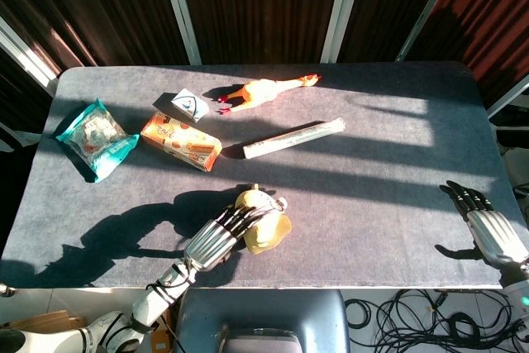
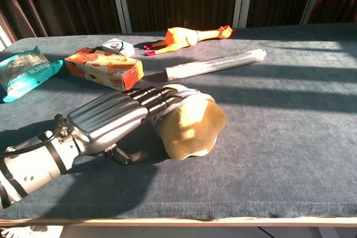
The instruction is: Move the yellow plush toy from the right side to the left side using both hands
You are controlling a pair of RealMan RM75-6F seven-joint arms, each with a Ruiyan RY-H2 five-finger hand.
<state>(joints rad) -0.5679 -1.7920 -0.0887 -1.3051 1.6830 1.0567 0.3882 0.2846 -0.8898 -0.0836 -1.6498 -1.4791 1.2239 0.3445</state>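
The yellow plush toy lies near the table's front edge, about the middle; the chest view shows the toy tilted with its pale base toward the camera. My left hand reaches in from the front left. Its fingers lie stretched over the toy's top and left side, touching it, with the thumb low and apart from the toy. My right hand hovers open at the table's front right edge, far from the toy, and shows only in the head view.
A rubber chicken and a small white carton lie at the back. A long wrapped roll lies behind the toy. An orange box and a teal packet sit at the left. A chair back stands below the front edge.
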